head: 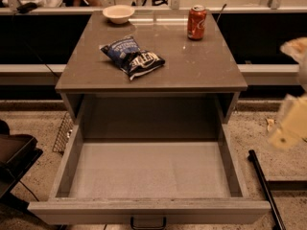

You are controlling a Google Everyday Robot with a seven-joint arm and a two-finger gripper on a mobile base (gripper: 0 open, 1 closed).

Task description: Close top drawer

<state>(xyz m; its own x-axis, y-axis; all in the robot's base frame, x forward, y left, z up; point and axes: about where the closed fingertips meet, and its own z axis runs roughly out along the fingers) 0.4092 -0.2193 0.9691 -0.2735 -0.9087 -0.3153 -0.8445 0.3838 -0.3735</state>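
Below the cabinet top, the drawer stands fully out. My gripper hangs right of the drawer; I can't tell if it's parted. Approach step, I judge: next, press the front inward.

Tabletop with bowl, chip bag, soda can; gripper at right

The top drawer stands open across the lower frame. The gripper hangs at the right edge. 1 can stands near the top.
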